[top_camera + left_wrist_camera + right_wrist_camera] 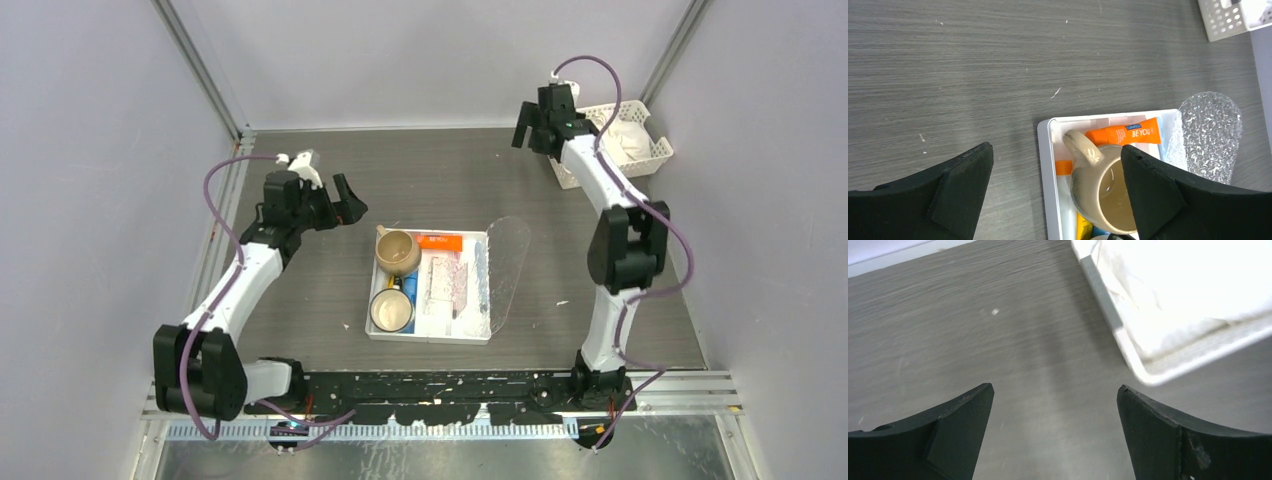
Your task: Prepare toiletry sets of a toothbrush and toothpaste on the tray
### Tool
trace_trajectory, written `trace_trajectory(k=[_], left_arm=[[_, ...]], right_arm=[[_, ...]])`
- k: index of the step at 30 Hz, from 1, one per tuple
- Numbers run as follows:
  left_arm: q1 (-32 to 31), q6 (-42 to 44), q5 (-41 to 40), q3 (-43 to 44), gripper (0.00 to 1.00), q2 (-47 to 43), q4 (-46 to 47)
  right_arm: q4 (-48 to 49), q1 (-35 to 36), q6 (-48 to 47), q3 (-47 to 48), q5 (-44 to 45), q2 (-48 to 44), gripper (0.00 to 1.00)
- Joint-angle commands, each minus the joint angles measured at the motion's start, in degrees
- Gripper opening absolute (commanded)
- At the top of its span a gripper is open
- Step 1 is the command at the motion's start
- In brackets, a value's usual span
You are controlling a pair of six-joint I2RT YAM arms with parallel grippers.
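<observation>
Black, matte, wedge-shaped fingers (958, 195) are framing the left wrist view. The left tool (1056, 146) is spreading wide and gripping nothing above the grey wood-grain counter (948, 75). Beneath it a glossy beige mug (1103, 192) is sitting in the white compartmented tray (1044, 150), partly covering the orange toothpaste (1124, 134) lying along the tray's far end. The clear tray (1210, 127), rounded and bubbly-textured, is lying across the white one's right edge. Only the overhead view is showing a second mug (390, 310) nearer the arm bases. The right tool (1055, 386) is likewise gaping wide, hovering beside the white slotted basket (1128, 352), whose crumpled white contents are glaring overexposed in the right wrist view.
</observation>
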Motion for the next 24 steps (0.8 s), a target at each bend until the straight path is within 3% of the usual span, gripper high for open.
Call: trace_trajectory(k=[1,5,6,7,14,20,24], left_arm=[[-0.27,-0.80,-2.56,-0.45,1.00,-8.05,-2.38],[-0.36,-1.67,-2.76,-3.55,1.00,-13.89,-4.82],[-0.36,-1.81,-2.64,-4.23,1.00,-15.18,-5.45],[-0.36,-2.13,-2.55,-4.99,1.00,-16.84,-6.15],[-0.51,-3.90,-0.61,-8.09,1.00,-22.25,-7.95],[-1.60,-4.47,-0.18,-8.05,1.00,-23.52,-9.35],[-2.36,-4.45,-0.57,-7.99,1.00,-24.24,-10.32]], right_arm=[[5.23,6.92,3.41,-17.29,14.47,-21.59,1.00],[7.30,-0.62,14.93,-35.36,-2.09,-34.05,0.99],[7.26,-1.21,15.51,-38.98,-6.62,-35.97,0.93],[7.08,-0.88,14.78,-42.30,-9.61,-38.04,0.80],[14.01,3.26,13.68,-66.60,-11.49,-53.38,0.82],[20.01,3.34,17.96,-72.76,-20.60,-55.80,0.81],[23.49,3.37,20.07,-75.49,-21.98,-56.32,0.81]])
